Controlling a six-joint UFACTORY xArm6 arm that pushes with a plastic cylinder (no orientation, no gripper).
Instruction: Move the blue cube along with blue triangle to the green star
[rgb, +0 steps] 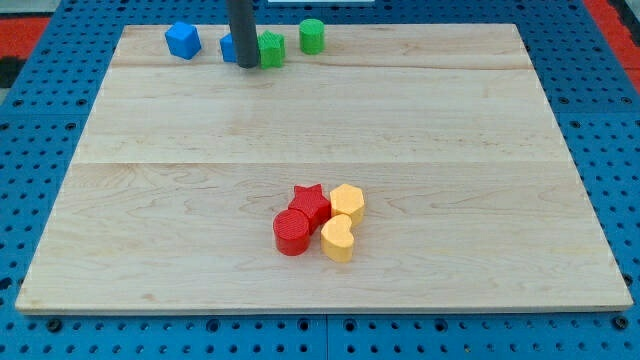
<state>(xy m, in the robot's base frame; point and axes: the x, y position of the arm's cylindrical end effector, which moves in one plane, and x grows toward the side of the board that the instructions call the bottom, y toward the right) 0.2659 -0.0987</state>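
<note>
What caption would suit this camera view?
My tip presses between a blue block and the green star at the board's top edge.

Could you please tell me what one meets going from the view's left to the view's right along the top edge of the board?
Blue block → blue block partly hidden behind the rod → my tip → green star → green cylinder.

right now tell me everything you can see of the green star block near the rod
The green star-shaped block looks like matte plastic, with notched sides and a flat top, resting flat on the pale wooden board near the view's top edge. My tip sits right against its left side, hiding that edge. A green cylinder stands apart on its right.
</note>
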